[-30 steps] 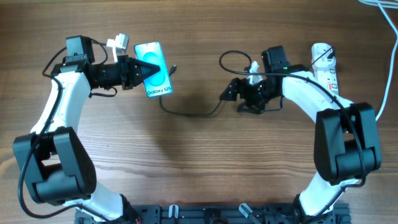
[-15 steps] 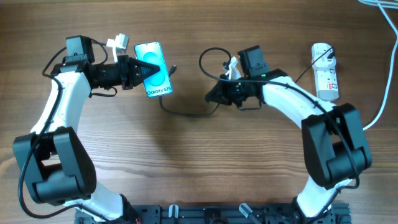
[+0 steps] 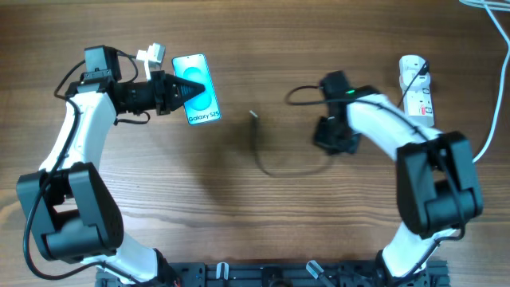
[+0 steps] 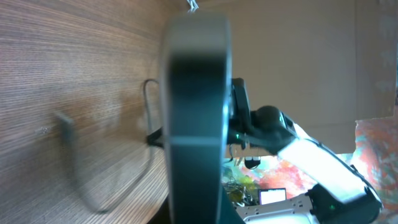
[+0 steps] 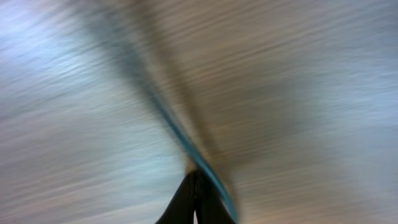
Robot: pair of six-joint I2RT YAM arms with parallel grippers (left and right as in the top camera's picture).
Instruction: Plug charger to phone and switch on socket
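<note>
The phone (image 3: 205,104), teal screen up, is held at the table's upper left by my left gripper (image 3: 190,90), which is shut on it. In the left wrist view the phone (image 4: 196,118) shows edge-on as a dark band. The charger cable (image 3: 263,163) lies in a curve mid-table, its connector tip (image 3: 253,114) apart from the phone. My right gripper (image 3: 329,143) points down at the table, shut on the charger cable (image 5: 168,124), which streaks past the closed tips in the blurred right wrist view. The white socket (image 3: 417,94) lies at the right, with the charger's white plug (image 3: 420,74) in it.
A thick white cord (image 3: 496,32) runs from the upper right edge down the right side. A stretch of the black cable (image 3: 301,90) lies between the right arm and the socket. Bare wood lies in the middle and front.
My right gripper shut, then swung right from mid-table, dragging the cable with it. The connector tip slid away from the phone toward the middle. The left arm and phone stayed put.
</note>
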